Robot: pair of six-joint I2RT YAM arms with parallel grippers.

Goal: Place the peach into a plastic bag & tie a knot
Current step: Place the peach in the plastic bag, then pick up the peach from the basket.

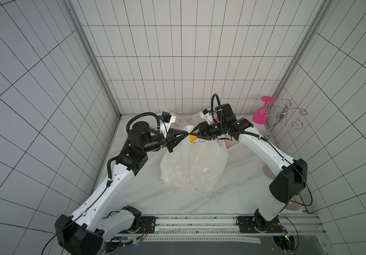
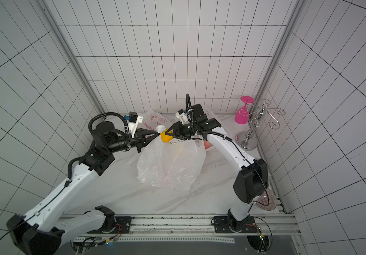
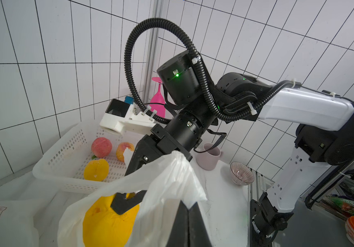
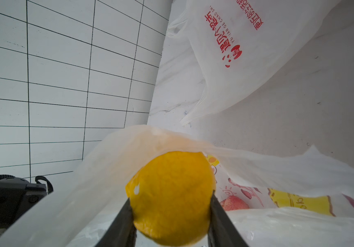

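Right jaws, mine: clamped on yellow peach (image 4: 171, 196). Peach sits at mouth of plastic bag (image 1: 194, 167), above counter (image 1: 233, 194). My left jaws: closed, pinching raised bag rim.

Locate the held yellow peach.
In a top view, the yellow peach is near the table's back middle, gripped by the right claw at the plastic bag mouth, beside the left claw.

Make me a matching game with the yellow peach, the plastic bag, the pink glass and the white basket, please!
1 yellow peach
2 plastic bag
3 pink glass
4 white basket

A hangs upside down on the metal rack
B has three fruits in it
C gripped by the right end effector
D edge pinched by the left end effector

Pairs: 1-C, 2-D, 3-A, 4-B
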